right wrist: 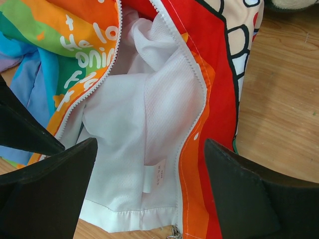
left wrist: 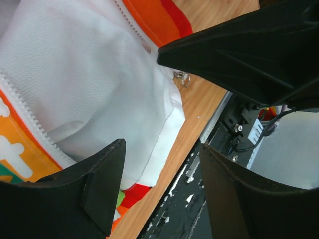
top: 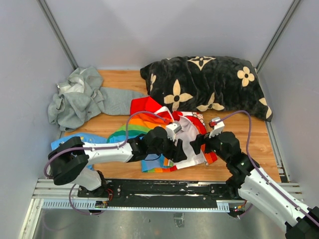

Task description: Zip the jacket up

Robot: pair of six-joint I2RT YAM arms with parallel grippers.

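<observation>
The jacket (top: 143, 108) lies open in the middle of the wooden table, red with rainbow stripes and white lining (right wrist: 124, 144). Its two zipper tracks (right wrist: 198, 117) stand apart, and the metal slider (right wrist: 174, 232) sits at the bottom hem of the red-orange side. It also shows in the left wrist view (left wrist: 182, 77). My left gripper (left wrist: 162, 186) is open and empty above the white hem corner near the table's front edge. My right gripper (right wrist: 149, 191) is open and empty just above the lining and hem. In the top view, both grippers, left (top: 185, 152) and right (top: 198, 145), meet over the jacket's near hem.
A grey hooded sweatshirt (top: 75, 102) lies at the back left. A black flower-patterned cushion (top: 204, 84) lies at the back right. A light-blue garment (top: 82, 140) lies under the left arm. The black mounting rail (top: 164, 191) runs along the near edge. Grey walls enclose the table.
</observation>
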